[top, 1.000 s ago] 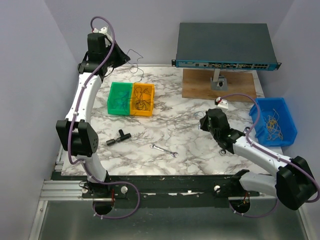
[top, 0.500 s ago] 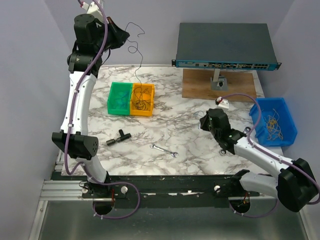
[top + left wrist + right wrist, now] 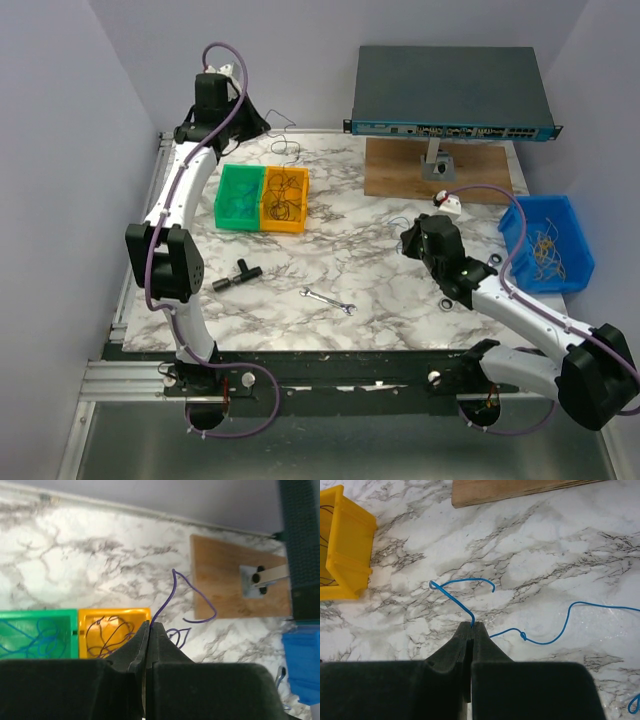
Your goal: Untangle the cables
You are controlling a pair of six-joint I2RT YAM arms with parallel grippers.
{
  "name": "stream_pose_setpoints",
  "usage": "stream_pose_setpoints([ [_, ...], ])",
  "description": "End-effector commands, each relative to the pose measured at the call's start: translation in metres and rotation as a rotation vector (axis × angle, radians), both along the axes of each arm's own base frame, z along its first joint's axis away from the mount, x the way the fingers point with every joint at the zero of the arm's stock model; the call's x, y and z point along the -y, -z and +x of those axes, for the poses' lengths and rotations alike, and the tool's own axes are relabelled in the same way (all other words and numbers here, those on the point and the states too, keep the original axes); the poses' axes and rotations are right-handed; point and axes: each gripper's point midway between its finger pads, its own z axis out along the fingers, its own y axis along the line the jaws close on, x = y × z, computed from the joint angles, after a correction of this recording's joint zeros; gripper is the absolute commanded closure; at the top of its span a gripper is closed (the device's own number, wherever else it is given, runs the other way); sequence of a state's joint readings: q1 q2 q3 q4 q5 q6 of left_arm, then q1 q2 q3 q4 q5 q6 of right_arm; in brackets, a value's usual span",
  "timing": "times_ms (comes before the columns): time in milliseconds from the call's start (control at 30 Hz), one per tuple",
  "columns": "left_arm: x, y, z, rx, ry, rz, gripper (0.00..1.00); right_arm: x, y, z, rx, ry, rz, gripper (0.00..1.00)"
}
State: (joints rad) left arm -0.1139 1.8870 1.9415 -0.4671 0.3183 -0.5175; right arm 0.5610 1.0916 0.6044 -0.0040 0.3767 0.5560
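**Pinching one cable apiece: both arms at work over the marble table**

The left arm folds at its elbow by the table's point(image 3: 380, 270) left edge and stretches away to the far left corner. Its wrist is raised and the left gripper point(image 3: 150, 626) points right, beyond the bins. Its fingers are pressed together on a thin purple cable point(image 3: 174, 577), which rises from the tips and curls over toward the wooden board point(image 3: 235, 592).

The right arm lies low from the near right corner, its forearm angled toward the table's middle. The right gripper point(image 3: 471, 626) sits close above the marble, fingers shut tight on a blue cable point(image 3: 523, 636) that hooks left and trails off right.

More dark cables point(image 3: 107, 632) lie tangled in the orange bin point(image 3: 283, 222). More blue ones fill the green bin point(image 3: 238, 220) beside it.
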Motion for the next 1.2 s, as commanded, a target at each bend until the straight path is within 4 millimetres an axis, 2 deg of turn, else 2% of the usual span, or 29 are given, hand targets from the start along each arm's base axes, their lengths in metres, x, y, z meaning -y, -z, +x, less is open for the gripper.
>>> stream_pose_setpoints([
  [0, -0.008, 0.028, -0.008, -0.014, -0.043, 0.05, 1.0, 0.0, -0.009, 0.0, 0.007, -0.008, -0.008, 0.99],
  [200, -0.014, 0.105, -0.038, -0.151, -0.112, 0.224, 1.0, -0.003, -0.01, 0.001, 0.004, -0.019, -0.001, 0.99],
  [300, -0.025, 0.133, -0.043, -0.22, -0.171, 0.355, 1.0, -0.005, -0.009, 0.0, -0.001, -0.031, 0.001, 0.99],
  [400, -0.026, 0.147, -0.044, -0.267, -0.185, 0.511, 1.0, -0.004, -0.008, -0.001, -0.006, -0.032, -0.008, 0.99],
  [500, -0.011, 0.156, -0.043, -0.292, -0.134, 0.604, 1.0, -0.004, -0.001, -0.002, -0.028, -0.037, -0.023, 0.99],
  [567, -0.003, 0.162, -0.042, -0.321, -0.103, 0.635, 1.0, -0.005, 0.004, -0.002, -0.051, -0.041, -0.032, 1.0],
  [600, -0.001, 0.171, -0.042, -0.35, -0.09, 0.656, 1.0, -0.005, 0.006, -0.002, -0.06, -0.041, -0.036, 0.99],
  [767, -0.01, 0.212, -0.055, -0.508, -0.046, 0.767, 1.0, -0.003, 0.011, -0.005, -0.078, -0.039, -0.048, 0.99],
  [933, -0.001, 0.233, -0.061, -0.558, 0.043, 0.759, 0.99, -0.01, 0.027, -0.005, -0.133, -0.075, -0.064, 0.99],
  [1033, 0.004, 0.236, -0.06, -0.564, 0.063, 0.747, 0.82, -0.023, 0.044, -0.008, -0.205, -0.125, -0.051, 0.99],
  [1067, 0.002, 0.233, -0.059, -0.564, 0.055, 0.747, 0.73, -0.029, 0.049, -0.009, -0.223, -0.154, -0.044, 0.99],
  [1167, 0.002, 0.215, -0.059, -0.516, 0.026, 0.724, 0.6, -0.06, 0.053, -0.017, -0.268, -0.334, 0.006, 0.99],
])
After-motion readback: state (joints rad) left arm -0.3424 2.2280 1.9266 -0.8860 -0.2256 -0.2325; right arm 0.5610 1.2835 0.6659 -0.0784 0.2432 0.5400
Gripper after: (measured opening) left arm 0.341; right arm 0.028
